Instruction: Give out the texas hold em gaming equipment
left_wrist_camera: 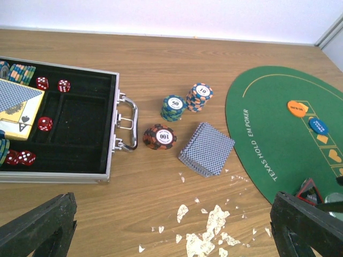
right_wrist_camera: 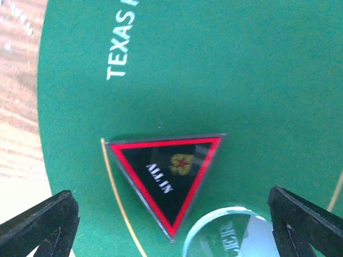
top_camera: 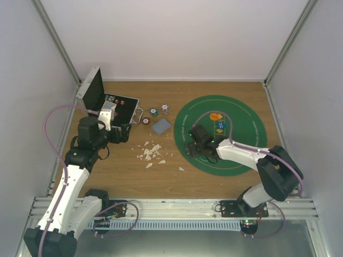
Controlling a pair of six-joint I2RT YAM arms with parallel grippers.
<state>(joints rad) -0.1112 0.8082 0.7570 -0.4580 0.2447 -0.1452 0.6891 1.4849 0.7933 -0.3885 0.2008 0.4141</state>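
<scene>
Both arms' jaws stand wide open, holding nothing. The red-black triangle [right_wrist_camera: 170, 179] lies flat on the green mat [right_wrist_camera: 225, 69] between the right jaws. Chip stacks [left_wrist_camera: 174, 107] and cards [left_wrist_camera: 207, 149] sit on the bench [left_wrist_camera: 161, 53].

This is a robot test cell in a lab: bare white panel walls [top_camera: 177, 37] on slim metal corner posts [top_camera: 60, 45] box in a wood-grain desk [top_camera: 123, 179]. A left arm [top_camera: 72, 182] and a right arm [top_camera: 244, 152], trailing lilac cables [top_camera: 48, 120], are bolted to an aluminium rail [top_camera: 171, 206] along its near edge.
</scene>
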